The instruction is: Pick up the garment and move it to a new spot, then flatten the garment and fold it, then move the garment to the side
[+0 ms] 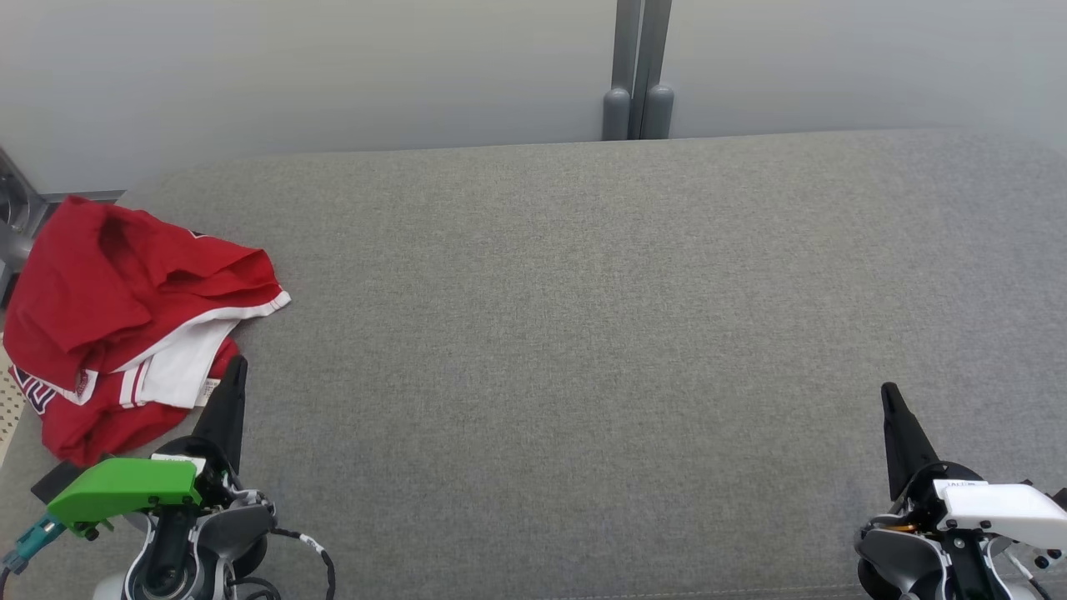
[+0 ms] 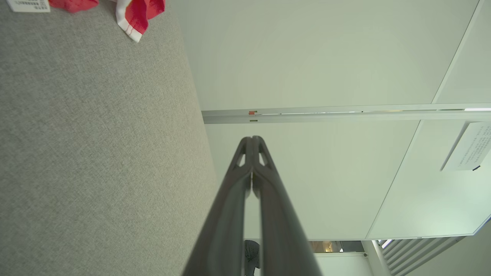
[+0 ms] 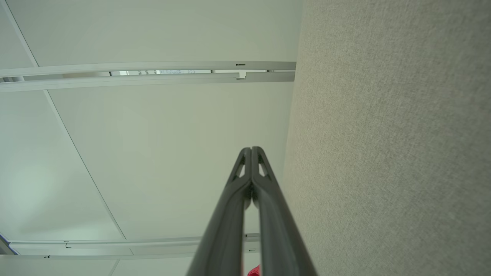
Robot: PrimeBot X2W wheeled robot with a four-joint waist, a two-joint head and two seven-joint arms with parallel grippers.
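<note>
A crumpled red garment (image 1: 125, 308) with white trim lies bunched at the far left of the grey fabric table (image 1: 583, 333). A corner of the garment (image 2: 138, 15) also appears at the top left of the left wrist view. My left gripper (image 1: 237, 367) rests at the lower left, just right of the garment's lower edge, with its fingers (image 2: 252, 140) pressed together and nothing between them. At the lower right my right gripper (image 1: 888, 392) is shut too, its tips (image 3: 251, 149) touching, far from the garment.
A pale wall panel with a grey post (image 1: 638, 83) runs behind the table's far edge. A metal frame (image 1: 17, 217) stands beyond the table's left corner, behind the garment. Bare grey cloth stretches between the two grippers.
</note>
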